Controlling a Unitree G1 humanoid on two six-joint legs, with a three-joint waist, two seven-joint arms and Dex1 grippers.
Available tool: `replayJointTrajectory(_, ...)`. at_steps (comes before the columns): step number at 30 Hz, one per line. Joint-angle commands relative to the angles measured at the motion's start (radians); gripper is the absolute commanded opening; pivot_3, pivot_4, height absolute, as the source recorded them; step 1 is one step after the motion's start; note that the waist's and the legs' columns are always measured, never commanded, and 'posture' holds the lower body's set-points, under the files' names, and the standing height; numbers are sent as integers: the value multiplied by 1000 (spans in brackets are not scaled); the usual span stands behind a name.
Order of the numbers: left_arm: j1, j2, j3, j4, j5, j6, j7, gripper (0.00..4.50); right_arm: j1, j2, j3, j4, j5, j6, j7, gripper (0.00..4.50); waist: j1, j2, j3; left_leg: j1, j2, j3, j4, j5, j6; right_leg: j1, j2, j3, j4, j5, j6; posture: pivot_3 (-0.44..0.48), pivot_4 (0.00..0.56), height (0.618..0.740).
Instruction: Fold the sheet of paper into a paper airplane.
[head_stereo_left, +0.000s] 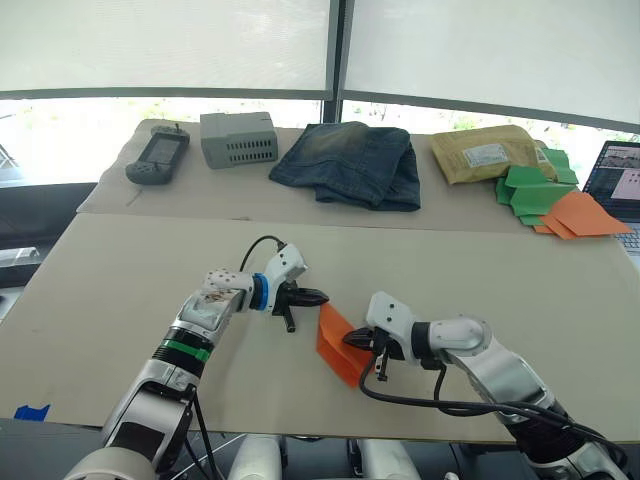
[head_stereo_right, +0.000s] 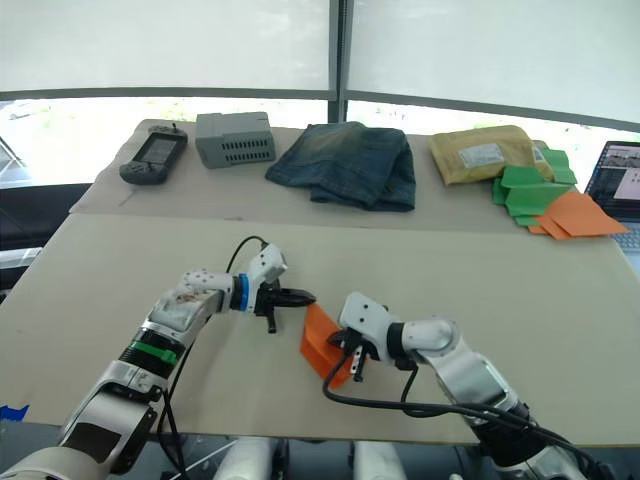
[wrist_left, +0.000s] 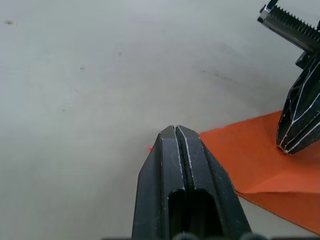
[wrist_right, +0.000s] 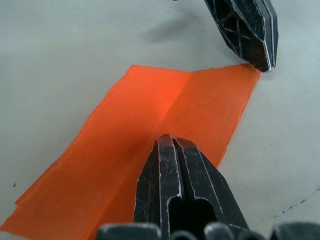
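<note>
Orange paper (head_stereo_left: 338, 343), folded with a crease, lies on the tan table (head_stereo_left: 120, 270) low in the centre of the head view. Left gripper (head_stereo_left: 318, 297) sits just left of the paper's upper corner, its fingers clenched together with nothing between them. Right gripper (head_stereo_left: 352, 341) rests on the paper's right side, fingers likewise pressed together. Along the frame's top lie a handheld controller (head_stereo_left: 158, 158), a grey box (head_stereo_left: 238, 138), folded jeans (head_stereo_left: 352, 163), a padded envelope (head_stereo_left: 488, 152), green shapes (head_stereo_left: 533, 189) and paler orange pieces (head_stereo_left: 580, 214), with a laptop (head_stereo_left: 615, 180) at the right edge.

In the left wrist view, the clenched fingers (wrist_left: 182, 185) point at the paper's corner at centre right; the other gripper's tip (wrist_left: 302, 117) presses the sheet at far right.

In the right wrist view, the closed fingers (wrist_right: 177, 187) lie over the creased paper, and the left gripper's tip (wrist_right: 250, 32) touches its far corner in the upper right.
</note>
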Motion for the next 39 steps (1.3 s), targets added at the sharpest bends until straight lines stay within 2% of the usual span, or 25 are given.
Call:
replayJointTrajectory(1,20,9,-21,-80,15,-33,-34,24,14,-4,27,34,-15,30,-6,0,-1,0,0,0,0,0,0,0,0,0,0,0,0,0,0,0,150,722)
replayJointTrajectory(9,148,55,-60,-277,-3,55,-83,24,2,-4,32,49,-18,30,-5,0,-14,0,0,-1,1,-1,-1,0,0,-1,-1,0,-1,-1,1,0,150,722)
replayJointTrajectory(18,231,103,-55,-401,-42,147,-88,24,5,-3,35,52,-18,28,-5,0,-15,0,0,0,1,-5,-1,0,0,-1,-2,1,-1,-1,1,0,150,722)
replayJointTrajectory(25,159,105,7,-238,-15,75,-33,24,-1,-3,34,57,-22,25,-7,0,-13,1,0,0,1,-6,-1,0,0,0,-2,0,-1,-1,1,0,150,722)
replayJointTrajectory(31,65,25,24,-46,12,-51,16,24,-12,0,38,64,-25,21,-5,0,-12,0,0,1,0,-6,-1,0,0,1,-2,0,-1,-1,1,0,150,722)
replayJointTrajectory(34,39,2,34,9,25,-85,31,24,-15,0,38,63,-24,23,-5,0,-12,0,0,1,0,-6,-1,0,0,1,-2,0,-1,-1,2,0,150,722)
replayJointTrajectory(39,31,14,57,24,17,-96,20,24,-13,-4,35,57,-22,25,-6,0,-12,0,0,1,0,-6,-1,0,0,1,-2,0,0,0,1,0,150,722)
